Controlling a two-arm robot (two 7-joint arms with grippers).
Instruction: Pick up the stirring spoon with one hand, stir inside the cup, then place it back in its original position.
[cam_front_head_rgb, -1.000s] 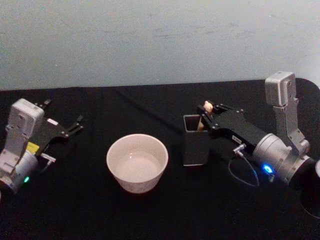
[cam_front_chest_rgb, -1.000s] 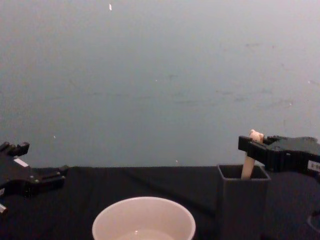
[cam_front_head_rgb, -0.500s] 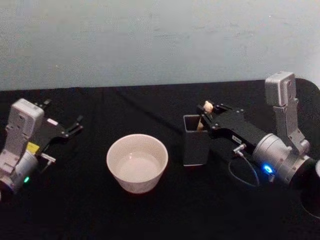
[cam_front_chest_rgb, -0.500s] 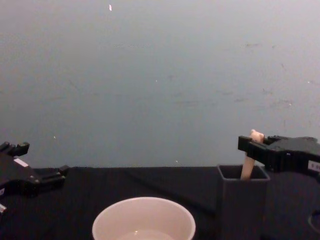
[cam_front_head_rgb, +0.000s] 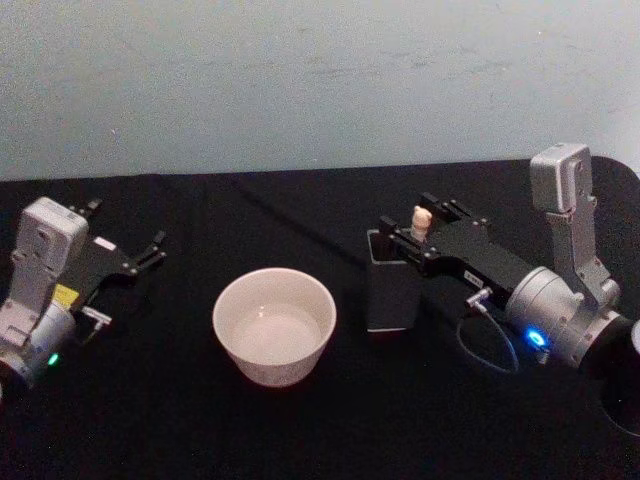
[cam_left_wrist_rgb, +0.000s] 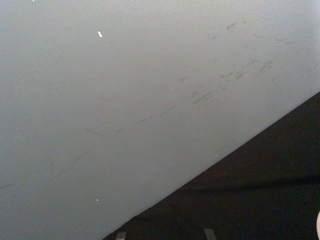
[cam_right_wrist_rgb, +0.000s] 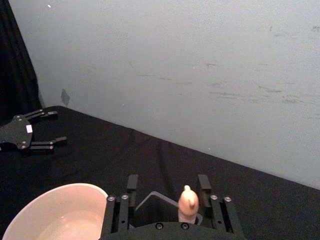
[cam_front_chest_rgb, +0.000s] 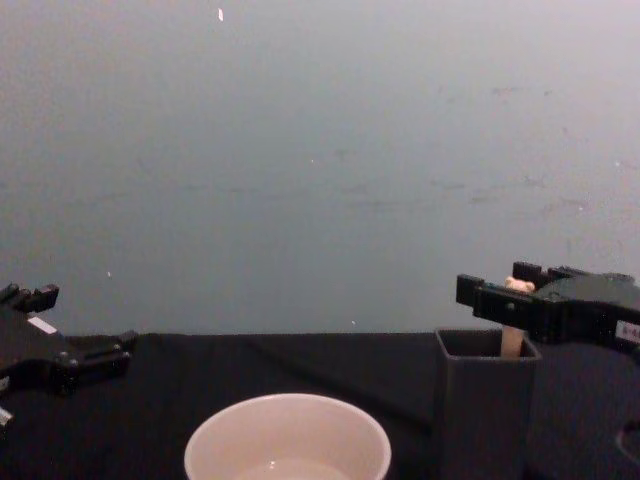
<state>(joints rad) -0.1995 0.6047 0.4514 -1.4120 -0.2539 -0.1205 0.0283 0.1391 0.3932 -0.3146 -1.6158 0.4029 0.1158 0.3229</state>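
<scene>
The stirring spoon (cam_front_head_rgb: 421, 218) stands in the dark grey square holder (cam_front_head_rgb: 392, 296), with just its beige bear-head knob (cam_right_wrist_rgb: 188, 199) and upper handle (cam_front_chest_rgb: 512, 338) above the rim. My right gripper (cam_front_head_rgb: 406, 212) is open and level with the knob, one finger on each side of it. In the right wrist view the knob sits closer to one finger (cam_right_wrist_rgb: 204, 182) than to the other. The cream cup (cam_front_head_rgb: 270, 366) stands left of the holder (cam_front_chest_rgb: 483, 410) and has liquid in it. My left gripper (cam_front_head_rgb: 150, 246) is parked open at the far left.
A black cloth (cam_front_head_rgb: 200, 430) covers the table, and a pale blue-grey wall (cam_front_head_rgb: 300, 80) rises close behind it. There is a dark round object (cam_front_head_rgb: 628, 372) at the right edge, behind my right arm. Bare cloth lies between the cup (cam_front_chest_rgb: 288, 420) and the left gripper (cam_front_chest_rgb: 100, 352).
My right gripper has opened, so its fingers now flank the spoon's knob instead of gripping the spoon. The spoon handle stands straighter. The left arm has not moved.
</scene>
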